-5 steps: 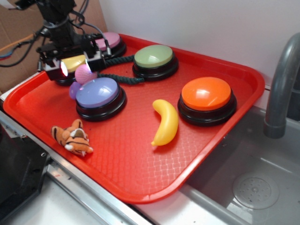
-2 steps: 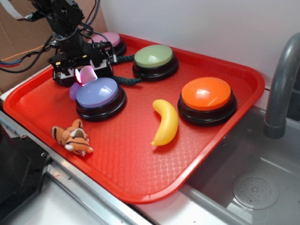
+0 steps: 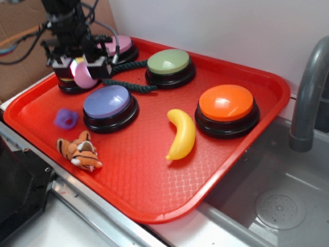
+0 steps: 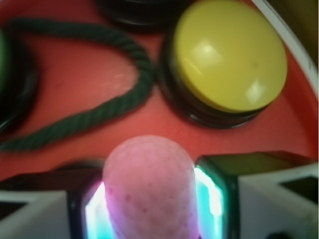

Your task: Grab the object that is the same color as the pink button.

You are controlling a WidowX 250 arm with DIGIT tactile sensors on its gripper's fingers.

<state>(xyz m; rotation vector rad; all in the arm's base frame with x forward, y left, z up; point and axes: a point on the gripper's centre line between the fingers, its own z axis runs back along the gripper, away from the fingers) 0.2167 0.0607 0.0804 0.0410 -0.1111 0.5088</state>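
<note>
The pink bumpy ball [image 3: 82,73] is squeezed between the fingers of my gripper [image 3: 81,69], which is shut on it and lifted above the red tray [image 3: 154,180] at the back left. The wrist view has the ball [image 4: 148,186] filling the gap between the lit pads [image 4: 209,191], with the yellow button [image 4: 229,55] at the upper right. The pink button [image 3: 121,44] sits just behind the gripper, partly hidden by it.
On the tray are a lavender button [image 3: 107,101], green button [image 3: 168,61], orange button [image 3: 226,102], banana [image 3: 181,134], tiger toy [image 3: 78,153], dark green rope [image 3: 128,85] and a small purple ring [image 3: 66,118]. A grey faucet [image 3: 308,92] and sink stand to the right.
The gripper has closed on the pink ball and lifted it back towards the yellow button. The purple ring has slid from beside the lavender button to the tray's front left.
</note>
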